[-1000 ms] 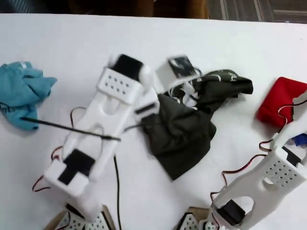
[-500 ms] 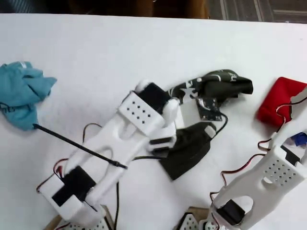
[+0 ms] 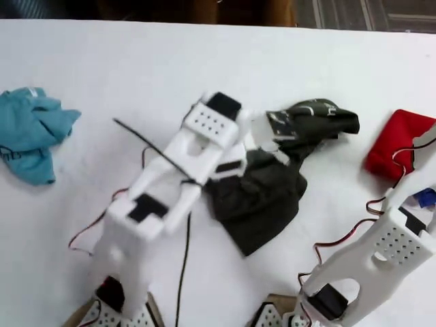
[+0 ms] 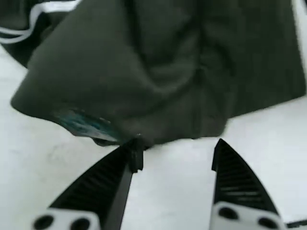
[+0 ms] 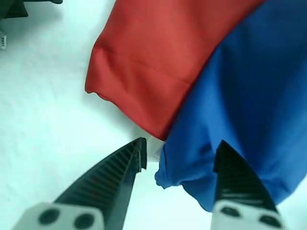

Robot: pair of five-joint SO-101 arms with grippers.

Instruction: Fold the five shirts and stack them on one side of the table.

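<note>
The dark shirt [image 3: 262, 197] lies crumpled a little right of the middle of the white surface [image 3: 102, 68]. Its far part is bunched up and shows white markings. In the left wrist view the dark shirt [image 4: 158, 72] bulges in thick folds. The left pincer [image 4: 178, 146] sits released at the shirt's edge, its jaws spread. One tip is right at the hem and the other is over bare surface. The left arm [image 3: 170, 177] stretches from the near edge up to the left side of this shirt.

A red shirt [image 3: 398, 139] lies folded at the right edge, a little apart from the dark one. In the right wrist view a blue shirt [image 5: 249, 96] overlaps the red shirt [image 5: 158, 57]. The right pincer [image 5: 181, 146] hangs released just above the edge of the blue one, grasping nothing. The right arm [image 3: 375, 252] stands at the near right.

A light blue shirt [image 3: 30, 133] sits rumpled at the far left edge.
</note>
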